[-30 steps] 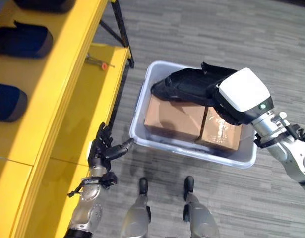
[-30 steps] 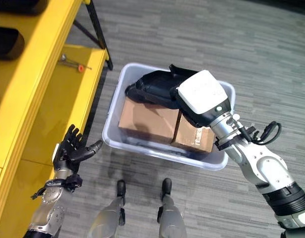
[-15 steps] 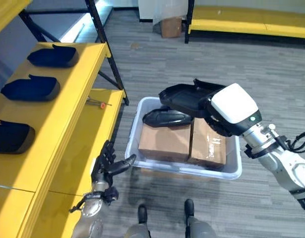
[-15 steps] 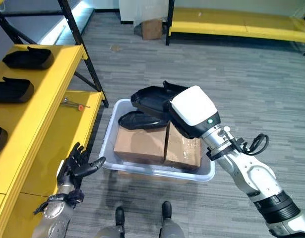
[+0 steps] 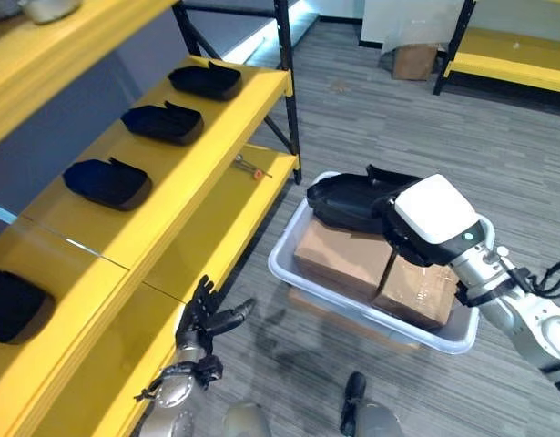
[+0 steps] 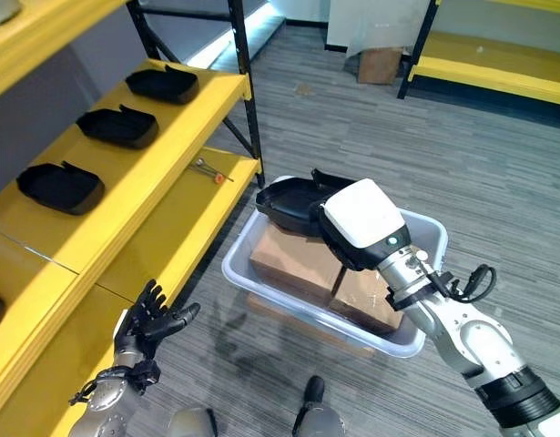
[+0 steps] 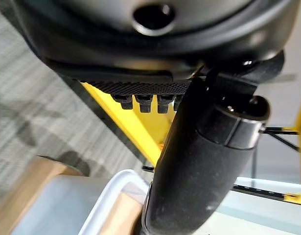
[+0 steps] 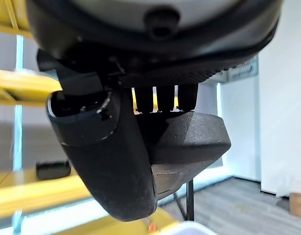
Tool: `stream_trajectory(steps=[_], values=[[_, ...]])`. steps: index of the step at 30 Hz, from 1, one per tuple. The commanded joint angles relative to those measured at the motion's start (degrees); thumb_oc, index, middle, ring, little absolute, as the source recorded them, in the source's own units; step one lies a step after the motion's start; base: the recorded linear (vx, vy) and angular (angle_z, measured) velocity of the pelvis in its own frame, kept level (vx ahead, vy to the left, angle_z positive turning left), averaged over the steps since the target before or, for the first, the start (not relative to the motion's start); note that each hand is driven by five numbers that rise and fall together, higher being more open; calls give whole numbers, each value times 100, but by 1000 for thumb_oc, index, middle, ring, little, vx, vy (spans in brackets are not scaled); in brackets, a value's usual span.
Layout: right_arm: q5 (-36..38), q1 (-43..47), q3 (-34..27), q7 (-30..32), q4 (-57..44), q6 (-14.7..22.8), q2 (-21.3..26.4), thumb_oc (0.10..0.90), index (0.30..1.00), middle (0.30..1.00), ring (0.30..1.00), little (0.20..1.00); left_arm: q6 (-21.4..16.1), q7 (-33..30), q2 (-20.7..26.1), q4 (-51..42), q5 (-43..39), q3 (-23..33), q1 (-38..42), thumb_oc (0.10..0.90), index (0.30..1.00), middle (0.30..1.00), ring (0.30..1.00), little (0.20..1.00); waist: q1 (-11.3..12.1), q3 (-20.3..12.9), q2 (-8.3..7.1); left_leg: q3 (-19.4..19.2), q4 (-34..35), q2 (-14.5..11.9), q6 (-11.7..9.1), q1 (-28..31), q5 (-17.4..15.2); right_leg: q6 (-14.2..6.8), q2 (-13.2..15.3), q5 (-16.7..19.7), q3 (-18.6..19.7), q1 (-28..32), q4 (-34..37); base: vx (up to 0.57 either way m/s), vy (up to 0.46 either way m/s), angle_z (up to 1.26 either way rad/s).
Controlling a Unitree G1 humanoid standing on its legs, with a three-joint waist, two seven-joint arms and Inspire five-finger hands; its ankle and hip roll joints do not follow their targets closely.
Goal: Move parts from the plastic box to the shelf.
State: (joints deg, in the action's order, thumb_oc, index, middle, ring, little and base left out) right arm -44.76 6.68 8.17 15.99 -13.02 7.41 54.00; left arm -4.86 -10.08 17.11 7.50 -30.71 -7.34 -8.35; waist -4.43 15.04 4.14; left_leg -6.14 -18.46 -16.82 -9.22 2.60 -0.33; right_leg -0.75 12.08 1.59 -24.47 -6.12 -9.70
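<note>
My right hand [image 5: 432, 218], under its white cover, is shut on a black moulded part [image 5: 348, 198], thumb and fingers pinching its edge in the right wrist view [image 8: 189, 142]. The part hangs just above the far end of the pale plastic box [image 5: 289, 273], which holds two cardboard cartons [image 5: 339, 258]. Several similar black parts [image 5: 161, 122] lie in a row on the yellow shelf [image 5: 198, 164] to the left. My left hand [image 5: 209, 320] floats open and empty near the shelf's lower board, in front of the box.
A small red-tipped tool [image 5: 249, 167] lies on the lower yellow board. A black shelf post [image 5: 287, 91] stands beside the box. Another yellow rack [image 5: 516, 68] and a cardboard carton [image 5: 409, 62] stand at the back. Grey carpet surrounds the box.
The camera has tilted up, so more of the shelf shows. My right hand has lifted the black part off the cartons. The left hand stays open.
</note>
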Motion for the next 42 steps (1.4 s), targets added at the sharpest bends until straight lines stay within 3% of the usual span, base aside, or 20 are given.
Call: stream_trajectory(steps=[1, 4, 9, 13, 21, 23, 26, 27, 28, 29, 30, 31, 32, 34, 35, 36, 39, 42], values=[[267, 514, -656, 732, -484, -96, -255, 400, 300, 300, 300, 300, -406, 125, 431, -545, 28, 111, 206, 900, 1000, 1000, 1000, 1000, 62, -666, -219, -473, 1300, 100, 308, 358, -161, -522, 319, -432, 542, -163, -585, 47, 300, 69], [232, 433, -768, 721, -519, -115, -483, 400, 300, 300, 300, 300, -421, 158, 521, -610, 160, 176, 186, 900, 1000, 1000, 1000, 1000, 169, -706, -243, -370, 1600, 437, 432, 429, -358, -724, 668, -227, 463, -69, -596, 24, 253, 49], [-37, 544, -742, 768, -573, -146, -533, 400, 300, 300, 300, 300, -461, 145, 518, -693, 207, 279, 31, 900, 1000, 1000, 1000, 1000, 393, -698, -361, -276, 1522, 707, 519, 288, -481, -939, 988, 105, 266, 127, -365, 7, 146, 24], [-140, 650, -706, 794, -578, -176, -578, 400, 300, 300, 300, 300, -464, 116, 489, -685, 237, 330, -58, 900, 1000, 1000, 1000, 1000, 490, -724, -437, -178, 1602, 896, 595, 213, -462, -1025, 1112, 326, 175, 193, -176, -18, 117, 34], [-269, 1030, -233, 724, -456, -187, -897, 400, 300, 300, 300, 300, -506, 81, 404, -782, 282, 446, -316, 900, 1000, 1000, 1000, 1000, 814, -791, -611, -17, 2124, 1421, 774, 205, -337, -1324, 1368, 1154, -69, 330, 457, -20, 130, 17], [-327, 1090, -143, 705, -421, -208, -953, 400, 300, 300, 300, 300, -527, 63, 375, -814, 295, 514, -381, 900, 1000, 1000, 1000, 1000, 891, -771, -652, 18, 2114, 1544, 845, 205, -374, -1370, 1418, 1303, -1, 331, 549, -23, 171, 7], [-698, 939, -243, 765, -361, -298, -837, 400, 300, 300, 300, 300, -542, 91, 522, -766, 413, 406, -271, 900, 1000, 1000, 1000, 1000, 867, -673, -627, 336, 1916, 1805, 1015, 13, -437, -1328, 1507, 1462, 692, 263, 98, -2, 222, 20], [-699, 934, -253, 765, -364, -297, -835, 400, 300, 300, 300, 300, -543, 90, 521, -764, 414, 401, -265, 900, 1000, 1000, 1000, 1000, 867, -678, -639, 338, 1914, 1825, 1023, -11, -413, -1329, 1526, 1484, 695, 243, 103, 60, 159, 92], [-702, 826, -319, 759, -375, -271, -765, 400, 300, 300, 300, 300, -538, 127, 580, -628, 450, 279, -165, 900, 1000, 1000, 1000, 1000, 599, -670, -532, 665, 1949, 1878, 1075, 26, -354, -1130, 954, 1207, 1688, 57, 74, 81, 171, 107], [-669, 776, -363, 760, -400, -258, -747, 400, 300, 300, 300, 300, -528, 145, 594, -558, 424, 243, -142, 900, 1000, 1000, 1000, 1000, 509, -651, -487, 817, 1945, 1897, 1093, 26, -324, -1035, 628, 995, 2078, -46, -3, 86, 224, 126], [-650, 790, -376, 776, -428, -240, -731, 400, 300, 300, 300, 300, -500, 183, 599, -514, 405, 200, -127, 900, 1000, 1000, 1000, 1000, 465, -621, -468, 921, 1894, 1944, 1139, -23, -268, -966, 350, 862, 2237, -147, -107, 29, 104, 104], [-649, 792, -375, 776, -428, -239, -726, 400, 300, 300, 300, 300, -502, 187, 595, -508, 403, 200, -122, 900, 1000, 1000, 1000, 1000, 466, -620, -457, 922, 1884, 1928, 1131, -24, -290, -954, 337, 820, 2240, -171, -165, 8, 90, 95], [-611, 783, -395, 782, -456, -201, -712, 400, 300, 300, 300, 300, -476, 244, 563, -488, 376, 186, -119, 900, 1000, 1000, 1000, 1000, 423, -613, -419, 963, 1869, 1919, 1157, -24, -282, -829, 39, 428, 2235, -227, -242, 41, 46, 66], [-503, 736, -404, 761, -482, -95, -697, 400, 300, 300, 300, 300, -420, 297, 529, -493, 420, 147, -128, 900, 1000, 1000, 1000, 1000, 362, -637, -418, 1092, 1872, 1923, 1195, -8, -270, -685, -436, 77, 2247, -315, -394, 71, 24, 35], [-447, 703, -406, 766, -489, -26, -666, 400, 300, 300, 300, 300, -383, 304, 515, -475, 409, 88, -115, 900, 1000, 1000, 1000, 1000, 269, -672, -450, 1214, 1858, 1949, 1206, -26, -269, -603, -802, -41, 2585, -336, -276, 105, -58, 71], [-418, 625, -429, 830, -482, 54, -658, 400, 300, 300, 300, 300, -390, 262, 518, -395, 416, 37, -88, 900, 1000, 1000, 1000, 1000, 144, -694, -528, 1417, 1750, 2023, 1191, -92, -241, -456, -1227, -92, 3229, -311, 40, 117, -35, 94], [-318, 596, -501, 814, -691, 118, -629, 400, 300, 300, 300, 300, -420, 304, 425, -406, 408, -49, -71, 900, 1000, 1000, 1000, 1000, 231, -736, -597, 1628, 1671, 2161, 1050, -201, -233, -423, -1169, 44, 3241, -12, 344, 33, -73, 130], [-198, 643, -476, 741, -655, 183, -534, 400, 300, 300, 300, 300, -438, 343, 354, -526, 390, -66, -101, 900, 1000, 1000, 1000, 1000, 254, -885, -586, 1559, 1699, 2061, 1002, -138, -222, -402, -1179, 125, 3109, 242, 707, 91, -122, 26]])
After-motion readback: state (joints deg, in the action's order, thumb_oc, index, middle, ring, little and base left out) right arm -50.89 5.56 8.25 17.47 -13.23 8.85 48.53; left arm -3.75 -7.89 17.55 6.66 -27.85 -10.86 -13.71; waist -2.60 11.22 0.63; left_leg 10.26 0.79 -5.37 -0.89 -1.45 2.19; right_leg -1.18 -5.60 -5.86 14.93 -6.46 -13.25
